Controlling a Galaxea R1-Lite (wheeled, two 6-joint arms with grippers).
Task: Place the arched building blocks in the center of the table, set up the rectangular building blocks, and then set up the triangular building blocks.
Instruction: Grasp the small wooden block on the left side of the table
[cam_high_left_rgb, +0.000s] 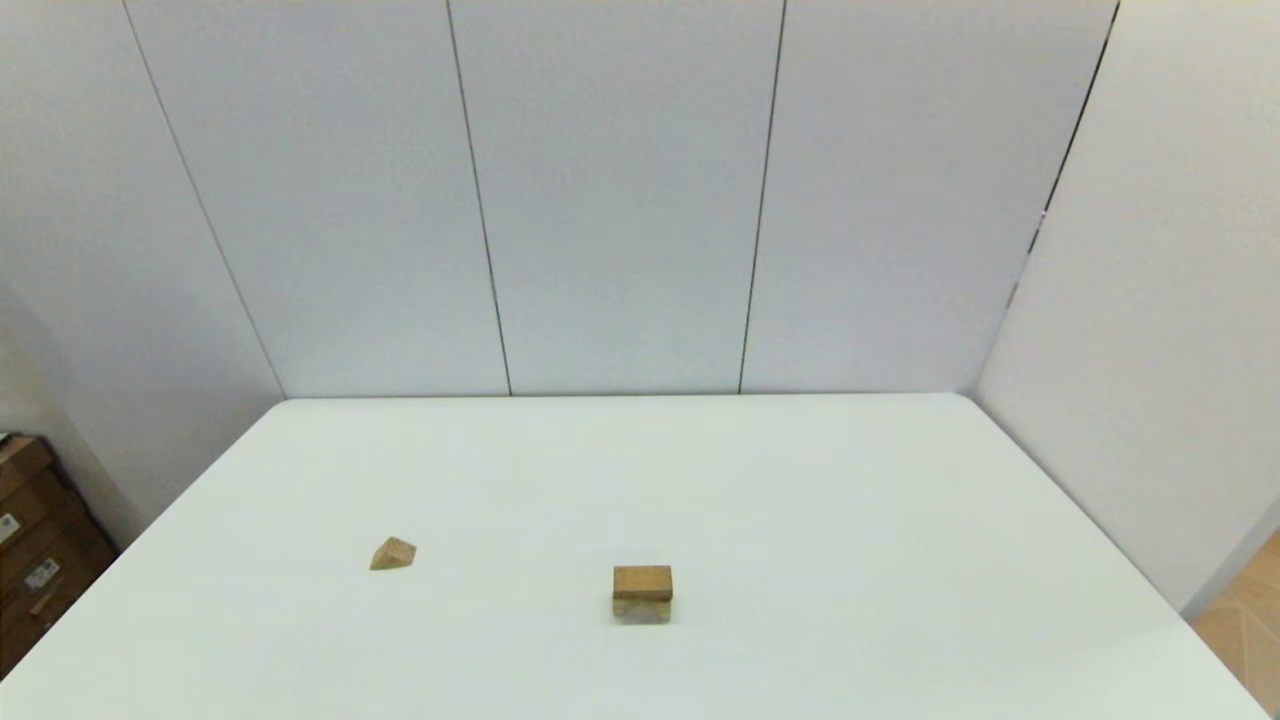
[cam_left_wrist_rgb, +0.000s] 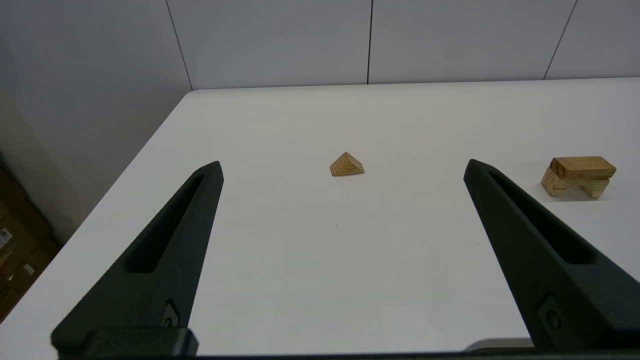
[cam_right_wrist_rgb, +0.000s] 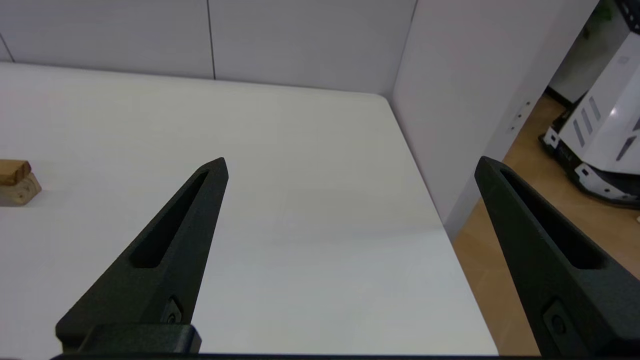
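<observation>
The table (cam_high_left_rgb: 800, 520) is white w/ three wooden blocks on it. Near its middle, toward the robot's edge, the arched block (cam_high_left_rgb: 641, 609) stands w/ its hollow facing down, so it rests on two feet like a small bridge; the left wrist view shows this best, arched block (cam_left_wrist_rgb: 575, 186) pale tan underneath. The flat slab (cam_high_left_rgb: 642, 582), darker brown, lies on top of it, touching, set slightly askew in the left wrist view so one end of the slab (cam_left_wrist_rgb: 583, 167) overhangs the arch a bit. In the right wrist view only one end of the stack shows at the pic's edge: slab (cam_right_wrist_rgb: 14, 171) over arch (cam_right_wrist_rgb: 21, 191). The wedge (cam_high_left_rgb: 393, 554) sits alone on the table, well apart from the stack, on the robot's left side; it rests on a flat face w/ ridge up, and its triangular end w/ ring-like grain faces the left wrist cam, wedge (cam_left_wrist_rgb: 346, 165). Left gripper (cam_left_wrist_rgb: 342, 170) hangs above the table near the robot's edge, jaws spread wide, nothing between them, wedge lying farther out between the two fingers' lines, not touching. Right gripper (cam_right_wrist_rgb: 350, 167) is over the right part of the table by its right edge, jaws also spread wide, holding nothing. Neither arm shows in the head view.
</observation>
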